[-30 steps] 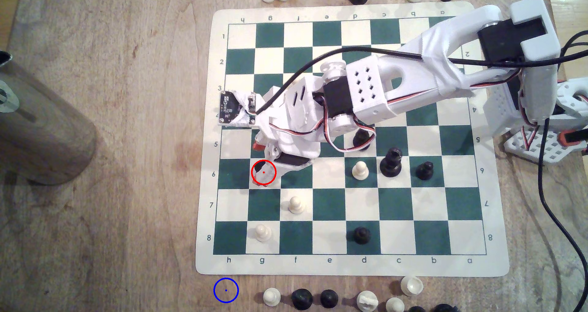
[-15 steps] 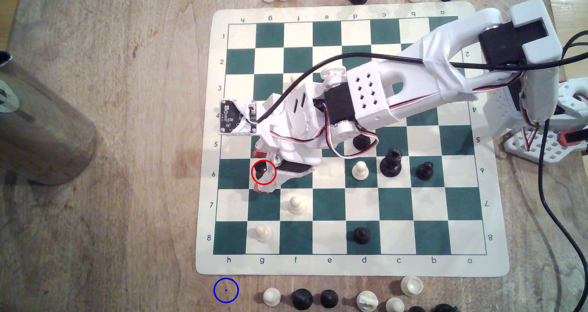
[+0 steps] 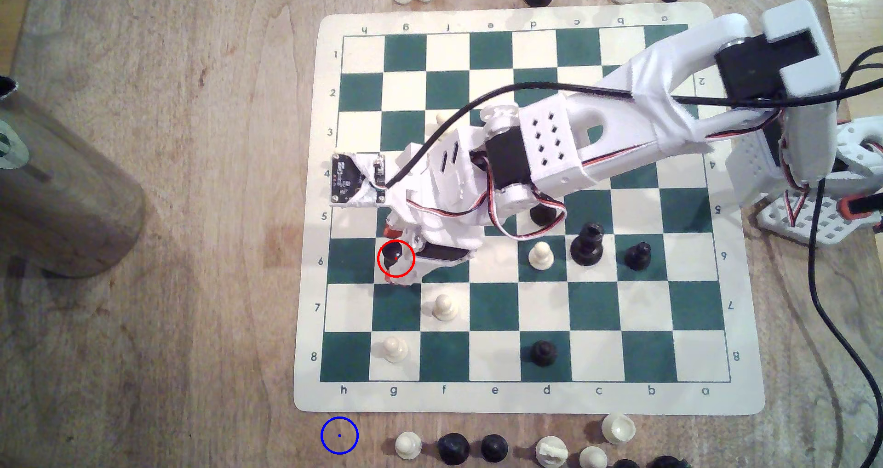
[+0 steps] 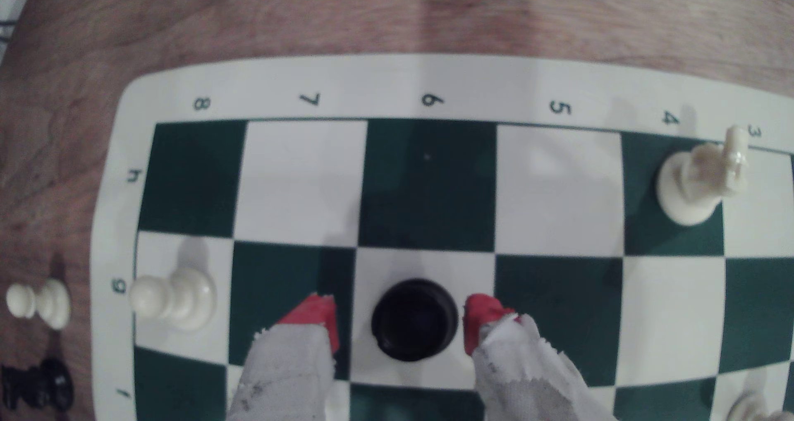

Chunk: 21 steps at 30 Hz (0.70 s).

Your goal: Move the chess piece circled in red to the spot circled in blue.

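The chess piece circled in red (image 3: pixel 394 254) is a stout black piece with a flat round top, standing on the light square g6 of the board. In the wrist view this black piece (image 4: pixel 414 320) sits between my two red-tipped fingers (image 4: pixel 320 318). My gripper (image 3: pixel 393 257) is open and straddles the piece, with a small gap on each side, narrower on one side. The spot circled in blue (image 3: pixel 339 435) is a thin ring on bare wood just off the board's h-file corner, toward the exterior view's bottom.
A white pawn (image 3: pixel 443 307) stands on f7 and another (image 3: pixel 394 349) on g8, both close by. Captured pieces (image 3: pixel 454 448) line the wood to the exterior view's right of the blue ring. A cylinder (image 3: pixel 57 191) stands at the far left.
The gripper has edged slightly toward the exterior view's bottom and settled around the black piece, which now shows more fully inside the red ring. The piece has not moved.
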Tool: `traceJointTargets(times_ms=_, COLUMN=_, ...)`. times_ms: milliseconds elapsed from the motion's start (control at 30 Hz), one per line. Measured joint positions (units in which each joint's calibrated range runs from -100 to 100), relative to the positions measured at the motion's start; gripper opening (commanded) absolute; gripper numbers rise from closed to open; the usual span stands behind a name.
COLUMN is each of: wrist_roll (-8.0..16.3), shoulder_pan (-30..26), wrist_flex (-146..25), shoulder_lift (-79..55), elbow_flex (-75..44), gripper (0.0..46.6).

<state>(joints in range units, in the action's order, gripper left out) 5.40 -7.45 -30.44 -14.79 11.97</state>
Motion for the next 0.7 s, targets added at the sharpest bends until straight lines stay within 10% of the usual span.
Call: traceJointTargets(times_ms=700, wrist_roll=0.6, shoulder_pan=-0.7, wrist_flex=-0.1, shoulder_lift=0.0, elbow_flex=0.0, gripper=0.3)
